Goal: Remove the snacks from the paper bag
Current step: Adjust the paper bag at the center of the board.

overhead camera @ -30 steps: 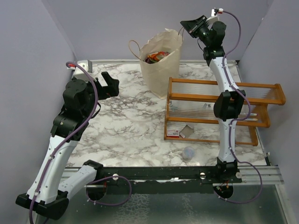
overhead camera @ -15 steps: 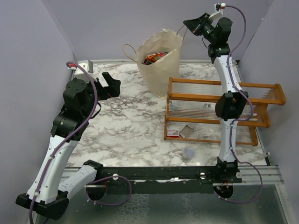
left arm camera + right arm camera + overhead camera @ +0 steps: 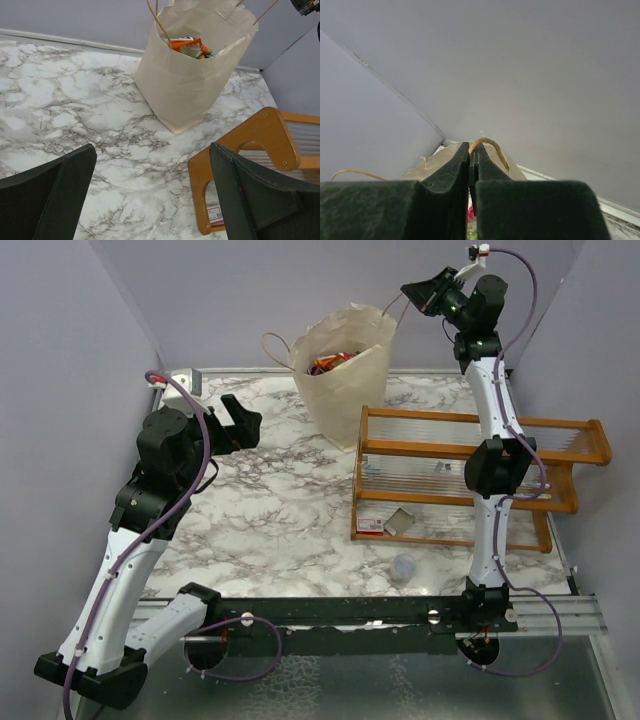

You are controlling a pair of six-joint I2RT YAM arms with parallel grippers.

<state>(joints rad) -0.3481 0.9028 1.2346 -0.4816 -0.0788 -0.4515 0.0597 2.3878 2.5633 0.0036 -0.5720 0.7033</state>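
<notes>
Right gripper (image 3: 412,292), upper right of the top view: jaws pinched together on the string handle (image 3: 487,145). Left gripper (image 3: 238,422), centre left: jaws apart, empty. Paper bag (image 3: 345,375), upper centre: standing. Snacks (image 3: 325,363): heaped inside its mouth. I count none out; all remain to remove.

The paper bag (image 3: 345,380) just below the black right gripper (image 3: 405,290) is plain beige-tan, and its string handle (image 3: 490,143) is a darker tan. The snacks (image 3: 191,47) in its mouth show orange, red and yellow. Ahead of the black left gripper (image 3: 245,418), the table (image 3: 270,510) is white marble with grey veins. To that gripper's right, the rack (image 3: 470,455) is orange wood with clear ribbed panels.
</notes>
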